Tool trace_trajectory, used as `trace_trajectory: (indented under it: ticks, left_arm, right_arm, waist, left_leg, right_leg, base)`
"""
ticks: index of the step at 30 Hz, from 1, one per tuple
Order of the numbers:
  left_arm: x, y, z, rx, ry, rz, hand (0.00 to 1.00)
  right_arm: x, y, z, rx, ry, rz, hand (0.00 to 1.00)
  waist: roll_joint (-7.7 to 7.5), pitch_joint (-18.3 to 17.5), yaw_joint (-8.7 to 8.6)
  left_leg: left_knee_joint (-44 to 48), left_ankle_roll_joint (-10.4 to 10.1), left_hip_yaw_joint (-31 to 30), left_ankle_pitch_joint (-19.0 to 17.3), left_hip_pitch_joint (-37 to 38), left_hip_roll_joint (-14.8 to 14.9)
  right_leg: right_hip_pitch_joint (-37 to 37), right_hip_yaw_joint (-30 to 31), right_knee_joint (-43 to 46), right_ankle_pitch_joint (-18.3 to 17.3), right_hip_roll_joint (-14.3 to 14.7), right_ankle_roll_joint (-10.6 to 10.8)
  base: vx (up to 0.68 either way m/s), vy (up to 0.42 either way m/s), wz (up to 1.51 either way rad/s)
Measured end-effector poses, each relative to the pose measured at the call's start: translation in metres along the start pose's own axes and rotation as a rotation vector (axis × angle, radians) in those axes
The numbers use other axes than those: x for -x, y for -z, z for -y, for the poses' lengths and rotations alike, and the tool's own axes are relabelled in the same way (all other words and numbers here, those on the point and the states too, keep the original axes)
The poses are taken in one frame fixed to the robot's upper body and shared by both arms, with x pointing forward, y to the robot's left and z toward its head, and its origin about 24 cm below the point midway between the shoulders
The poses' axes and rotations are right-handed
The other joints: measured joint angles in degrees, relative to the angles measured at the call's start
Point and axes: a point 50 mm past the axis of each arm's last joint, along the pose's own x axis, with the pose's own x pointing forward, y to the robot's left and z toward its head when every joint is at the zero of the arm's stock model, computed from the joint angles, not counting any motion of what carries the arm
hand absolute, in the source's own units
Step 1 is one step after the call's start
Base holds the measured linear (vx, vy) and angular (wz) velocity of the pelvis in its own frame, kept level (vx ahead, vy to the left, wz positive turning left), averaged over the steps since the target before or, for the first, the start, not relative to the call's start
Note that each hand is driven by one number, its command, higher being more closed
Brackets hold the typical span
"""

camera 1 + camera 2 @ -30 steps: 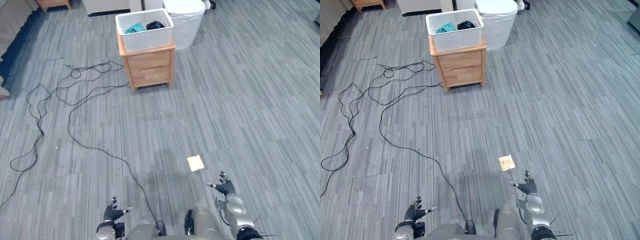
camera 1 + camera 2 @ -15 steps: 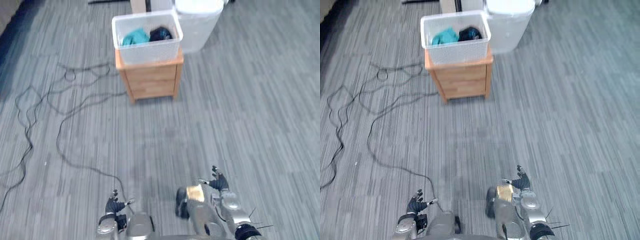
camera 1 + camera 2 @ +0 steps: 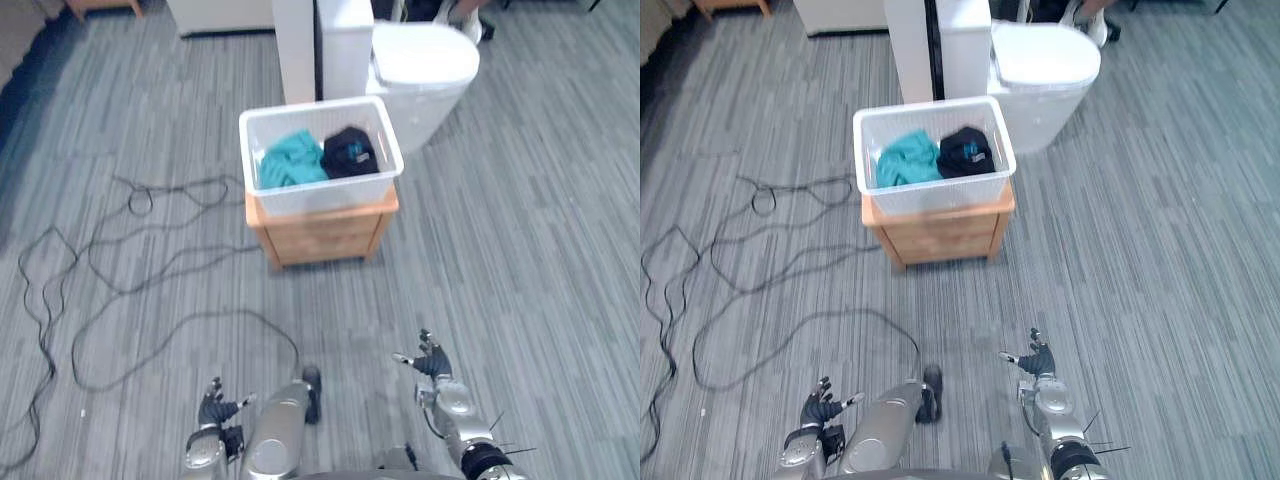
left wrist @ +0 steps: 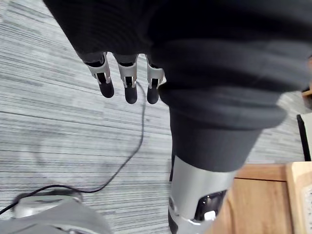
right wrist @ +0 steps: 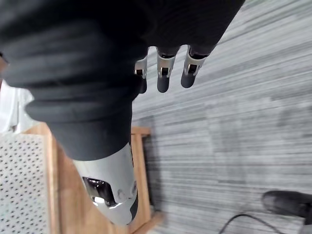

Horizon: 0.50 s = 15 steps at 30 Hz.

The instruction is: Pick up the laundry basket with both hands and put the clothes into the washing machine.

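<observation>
Facing a basket (image 3: 325, 193) of clothes (image 3: 290, 163) on a cabinet (image 3: 322, 235)
Left hand (image 3: 211, 408) and right hand (image 3: 434, 363) low, fingers spread, well apart from it

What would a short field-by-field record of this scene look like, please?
basket: white laundry basket on a wooden cabinet, untouched
contents: teal garment beside a black garment
behind: white toilet, top shut
hands: left hand and right hand open, empty, low over the floor, well short of the basket
</observation>
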Motion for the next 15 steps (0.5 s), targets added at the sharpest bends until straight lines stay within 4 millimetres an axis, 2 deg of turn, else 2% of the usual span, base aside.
trace_trajectory:
  ticks: [1, 3, 4, 6, 7, 8, 10, 11, 12, 13, 15]
  left_arm:
    - [0.0, -0.001, 0.0, -0.009, 0.005, 0.004, 0.0]
    - [0.0, -0.001, 0.004, -0.007, 0.016, 0.003, 0.0]
    - [0.0, -0.001, 0.007, -0.014, 0.027, 0.004, 0.0]
    - [0.0, -0.001, 0.006, -0.017, 0.028, 0.005, 0.0]
    - [0.0, 0.0, 0.004, -0.023, 0.024, 0.003, 0.0]
    - [0.001, 0.002, 0.011, -0.018, 0.036, -0.01, 0.0]
    - [0.003, 0.005, 0.016, -0.021, 0.046, -0.012, 0.0]
    - [0.004, 0.007, 0.019, -0.004, 0.048, -0.02, 0.0]
    - [0.006, 0.009, 0.021, 0.005, 0.048, -0.026, 0.0]
    - [0.007, 0.009, 0.024, 0.023, 0.051, -0.023, 0.0]
    - [0.007, 0.007, 0.027, 0.029, 0.057, -0.018, 0.0]
  right_arm:
    - [0.0, 0.0, 0.0, 0.003, -0.002, 0.0, 0.0]
    - [0.001, 0.002, 0.002, 0.01, 0.004, -0.005, 0.0]
    - [0.003, 0.006, 0.004, 0.013, 0.009, -0.017, 0.0]
    - [0.005, 0.012, 0.006, 0.014, 0.012, -0.032, 0.0]
    - [0.009, 0.02, 0.007, 0.016, 0.015, -0.053, 0.0]
    - [0.014, 0.03, 0.015, 0.024, 0.032, -0.085, 0.0]
    - [0.018, 0.034, 0.017, 0.005, 0.046, -0.094, 0.0]
    - [0.018, 0.033, 0.016, -0.003, 0.046, -0.086, 0.0]
    - [0.019, 0.033, 0.015, -0.005, 0.045, -0.08, 0.0]
    - [0.02, 0.033, 0.014, -0.01, 0.045, -0.078, 0.0]
    - [0.018, 0.029, 0.012, -0.038, 0.055, -0.065, 0.0]
  waist:
    - [-0.01, 0.0, -0.74]
    - [0.18, 0.2, -1.75]
    - [0.32, 0.2, -2.65]
    - [0.13, 0.1, -2.44]
    - [-0.67, -0.4, -2.32]
    - [0.86, -1.1, -2.38]
    - [1.9, -2.0, -2.42]
    - [2.5, -2.0, -2.4]
    - [2.82, -2.0, -2.24]
    - [3.29, -2.2, -1.88]
    - [3.08, -2.5, -1.21]
  left_leg:
    - [-2.7, 0.0, -0.8, 0.0, 3.4, 0.2]
    - [-4.8, 0.0, -2.1, 0.0, 6.8, 0.7]
    - [-5.4, -0.3, -3.2, -0.1, 8.6, 1.6]
    - [-5.1, -3.4, -3.7, -1.6, 9.8, 1.8]
    - [-4.7, -5.9, -5.2, -3.3, 10.7, 1.4]
    - [-3.5, -7.2, -7.8, -4.7, 11.7, 2.7]
    - [4.7, -7.9, -9.0, -4.4, 8.5, 4.5]
    - [15.0, -10.4, -8.5, -3.1, 4.6, 6.2]
    - [21.0, -12.6, -8.2, -1.7, 2.0, 7.4]
    - [29.5, -13.7, -6.7, -1.8, -1.0, 10.3]
    - [29.6, -11.7, -4.1, -4.2, -3.3, 12.9]
  right_leg:
    - [-2.5, -2.6, -4.2, -0.8, 0.6, -0.9]
    - [-5.4, -5.4, -15.4, -1.1, 2.1, -1.3]
    - [-6.5, -6.6, -31.3, 1.0, 4.8, -0.7]
    - [-6.5, -6.5, -40.9, 7.7, 7.2, -3.0]
    - [-6.5, -6.1, -44.6, 13.6, 8.0, -5.2]
    - [-6.1, -6.7, -42.5, 15.1, 8.2, -4.6]
    - [-3.8, -8.8, -43.8, 12.3, 8.9, -4.9]
    - [-1.2, -9.5, -45.4, 11.1, 10.1, -5.2]
    - [0.7, -9.6, -46.6, 10.7, 10.8, -5.5]
    - [4.4, -10.0, -48.7, 10.4, 12.4, -6.0]
    - [8.9, -9.1, -51.4, 10.3, 13.1, -6.1]
  base:
    - [0.52, 0.04, 0.26]
    - [0.47, -0.033, 0.42]
    - [0.43, -0.069, 0.48]
    - [0.35, -0.065, 0.42]
    - [0.44, -0.167, 0.63]
    - [0.54, -0.213, 0.71]
    - [0.53, -0.231, 0.52]
    - [0.41, -0.191, 0.24]
    - [0.39, -0.168, 0.06]
    - [0.3, -0.064, -0.11]
    - [0.33, -0.057, -0.26]
